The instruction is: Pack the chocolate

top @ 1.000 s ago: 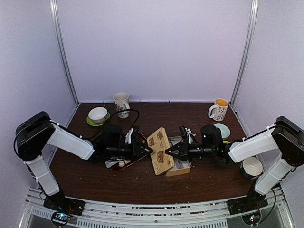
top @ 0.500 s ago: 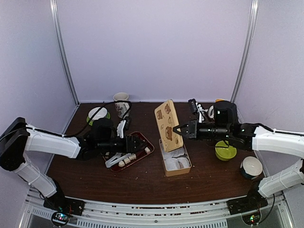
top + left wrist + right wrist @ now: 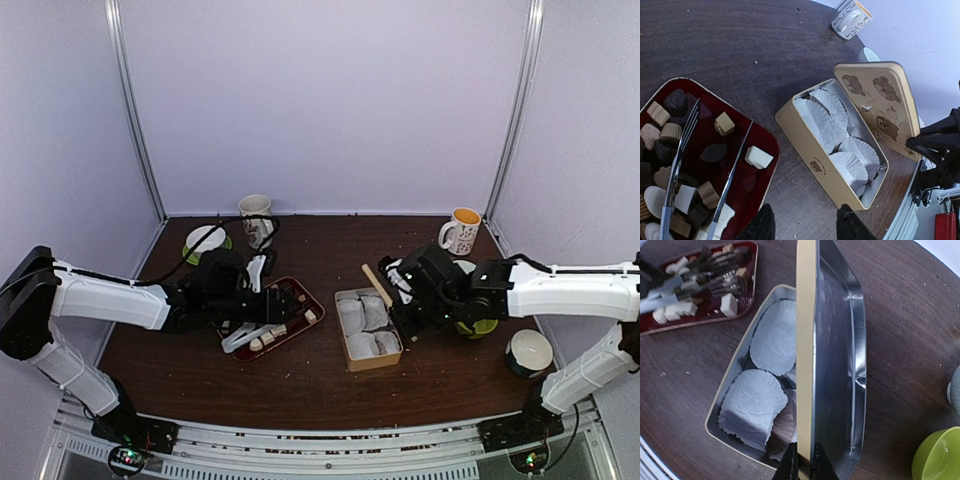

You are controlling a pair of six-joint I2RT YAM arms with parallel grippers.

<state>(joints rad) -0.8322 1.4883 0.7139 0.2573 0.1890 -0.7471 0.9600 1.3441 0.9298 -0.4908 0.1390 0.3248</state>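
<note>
Right hand (image 3: 804, 465) clamped on upright tin lid (image 3: 837, 340), fingertips cropped; left hand (image 3: 805, 227) apart, chocolate (image 3: 724, 123) partly under tongs (image 3: 680, 162).

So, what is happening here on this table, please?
The right gripper holds the lid on its edge beside the open tin, with its jaws closed on the lid. White paper cups line the tin, and no chocolate shows in them. The left gripper hovers with open jaws over the red tray, where the chocolate pieces and the silver tongs lie. Packing has not begun.
</note>
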